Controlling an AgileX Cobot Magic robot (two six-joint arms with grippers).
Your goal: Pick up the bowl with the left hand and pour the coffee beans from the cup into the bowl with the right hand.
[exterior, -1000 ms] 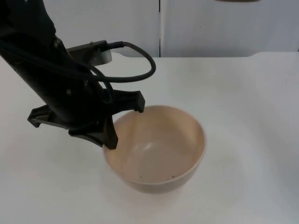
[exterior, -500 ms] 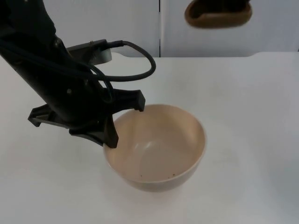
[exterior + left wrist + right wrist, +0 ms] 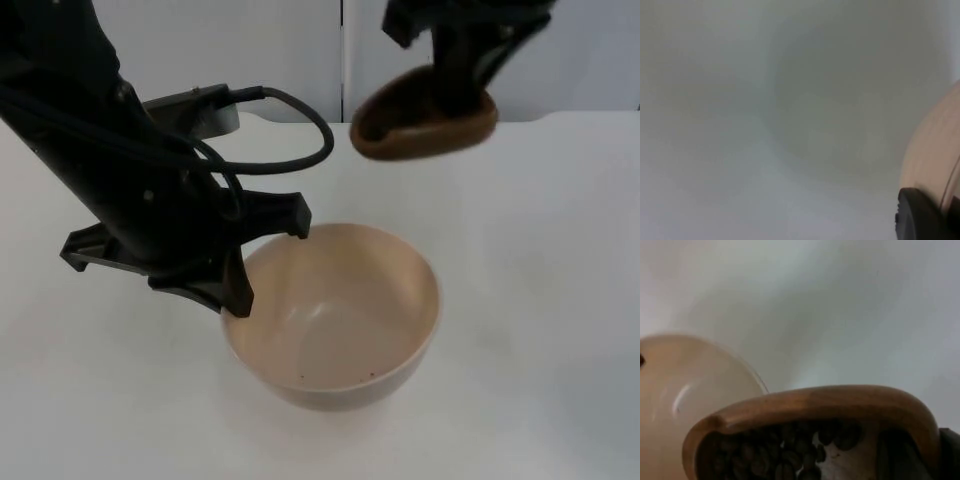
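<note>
Top view, table: white table (image 3: pixel 540 300) running back to a grey wall (image 3: pixel 250 50).
Top view, bowl: beige bowl (image 3: pixel 335 320) sits near the middle of the table, upright, mouth open upward. A few dark specks lie on its inner floor.
Top view, left gripper: left gripper (image 3: pixel 268 268) is at the bowl's left rim, its black fingers pinched on the rim, one finger tip at the far-left edge and one at the near-left edge. The arm reaches in from the far left.
Top view, cup: brown cup (image 3: pixel 425 125) hangs above the table, far of the bowl and a little to its right, well apart from it. It is tilted, with its mouth facing up.
Top view, right gripper: right gripper (image 3: pixel 465 60) comes down from the far side and grips the cup from above, fingers clamped on it.
Left wrist view, bowl: the beige outer wall of the bowl (image 3: pixel 935 150) shows beside a black fingertip (image 3: pixel 917 215) that touches it. White table (image 3: pixel 765 125) lies behind.
Right wrist view, cup: the cup (image 3: pixel 830 402) shows its wooden brown rim, with dark coffee beans (image 3: pixel 785 450) heaped inside.
Right wrist view, bowl: the bowl (image 3: pixel 690 380) lies beyond the cup's rim, its pale inside facing the camera, on the white table (image 3: pixel 840 305).
</note>
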